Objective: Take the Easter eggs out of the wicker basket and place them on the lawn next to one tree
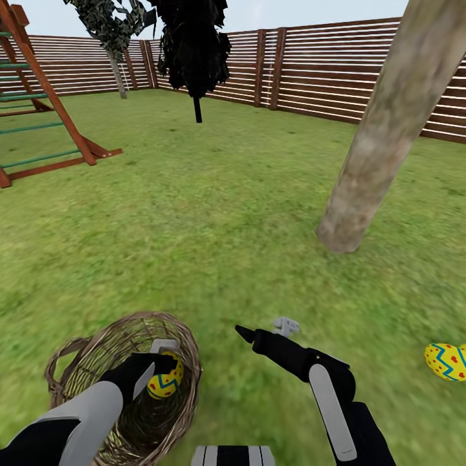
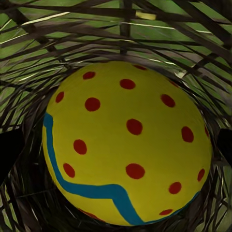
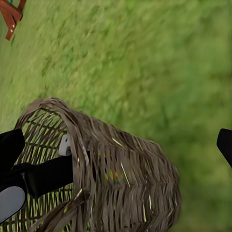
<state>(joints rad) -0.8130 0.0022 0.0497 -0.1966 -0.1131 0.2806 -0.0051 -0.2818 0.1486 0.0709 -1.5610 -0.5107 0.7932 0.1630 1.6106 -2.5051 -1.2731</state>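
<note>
The wicker basket [image 1: 84, 362] stands on the lawn [image 1: 213, 220] at the bottom left of the head view. My left gripper [image 1: 162, 366] reaches into it, open, with a yellow Easter egg [image 1: 166, 384] at its tips. In the left wrist view that egg [image 2: 125, 145] sits close between the dark fingers [image 2: 8, 154], with a small gap on each side. Another Easter egg [image 1: 446, 361] lies on the grass at the right, not far from the tree trunk [image 1: 382, 136]. My right gripper [image 1: 264, 329] hovers open and empty over the grass, right of the basket [image 3: 125, 179].
A red-brown play tower [image 1: 39, 97] stands at the far left. A slatted wooden fence [image 1: 323, 65] rings the yard, with two dark-leaved trees [image 1: 194, 45] in front of it. Open grass lies between the basket and the trunk.
</note>
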